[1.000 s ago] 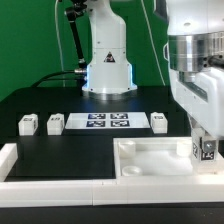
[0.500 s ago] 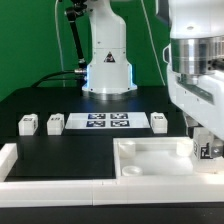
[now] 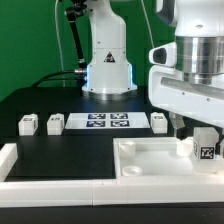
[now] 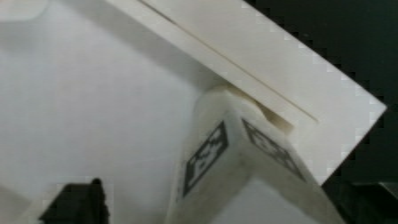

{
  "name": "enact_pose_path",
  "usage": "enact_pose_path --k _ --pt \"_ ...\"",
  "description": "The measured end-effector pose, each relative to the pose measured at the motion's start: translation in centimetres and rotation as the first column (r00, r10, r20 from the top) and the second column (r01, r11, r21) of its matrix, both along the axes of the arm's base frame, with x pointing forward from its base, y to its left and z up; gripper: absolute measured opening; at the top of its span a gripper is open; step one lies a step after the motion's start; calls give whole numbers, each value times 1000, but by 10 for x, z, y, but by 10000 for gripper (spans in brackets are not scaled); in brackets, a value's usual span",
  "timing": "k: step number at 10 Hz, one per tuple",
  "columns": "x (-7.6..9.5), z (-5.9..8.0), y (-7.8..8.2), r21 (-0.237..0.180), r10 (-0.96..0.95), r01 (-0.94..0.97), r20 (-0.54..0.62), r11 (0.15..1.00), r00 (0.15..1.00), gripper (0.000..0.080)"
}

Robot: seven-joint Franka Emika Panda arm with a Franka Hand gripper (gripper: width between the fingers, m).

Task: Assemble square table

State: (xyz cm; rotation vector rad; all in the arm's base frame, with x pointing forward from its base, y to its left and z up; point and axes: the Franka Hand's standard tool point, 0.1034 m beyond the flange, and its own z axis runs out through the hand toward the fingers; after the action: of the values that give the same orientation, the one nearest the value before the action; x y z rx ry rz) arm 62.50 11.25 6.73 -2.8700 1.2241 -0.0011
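Green backdrop behind, black table (image 3: 60, 145) under everything. Your arm (image 3: 195, 85) filled the exterior view's right, and its white base (image 3: 107, 65) sat at the far middle of the table. White border rails (image 3: 60, 185) ran along the near edge and up the exterior view's left.

The square slab (image 3: 150, 160) lay flat at the near side, toward the exterior view's right, close against the near rail, with its recessed face up. The marker board (image 3: 107, 122) lay flat in front of the base. Three loose legs stood in a row with it on the black table:
- inner leg (image 3: 56, 123), just beside the board's end on the exterior view's left, and outer leg, farther out
- third leg (image 3: 160, 121), just beside the board's other end

The fourth leg (image 3: 204, 148) stood upright on the slab at its near corner on the exterior view's right, tag toward the camera. Whether it sat down in the corner recess, you could not tell.

The pincer (image 3: 199, 128) was down level with that fourth leg, spread wide and holding nothing. The wrist view showed the fourth leg (image 4: 240, 165) close against the slab's raised rim, two tagged faces in sight. One dark fingertip (image 4: 75, 202) stood apart from it, with bare white slab (image 4: 89, 100) between them.
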Motion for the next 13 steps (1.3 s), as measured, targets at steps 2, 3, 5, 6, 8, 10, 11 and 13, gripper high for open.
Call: enact_pose_path --k 2,3,5,6,8,10,11,13 --pt "2 1 6 -25 276 -276 5 961 961 649" --pt "1 3 12 -31 362 -361 5 932 932 649" --pt "1 2 11 -36 461 -460 7 887 888 649" --pt "1 1 12 -35 428 -427 7 903 904 622" --pt "1 1 11 -33 404 -404 7 914 915 448" --pt "0 0 12 -28 255 -254 8 967 967 286" --pt "0 0 12 -26 215 -215 9 976 977 288" --pt "0 0 13 -23 40 -40 10 999 999 288"
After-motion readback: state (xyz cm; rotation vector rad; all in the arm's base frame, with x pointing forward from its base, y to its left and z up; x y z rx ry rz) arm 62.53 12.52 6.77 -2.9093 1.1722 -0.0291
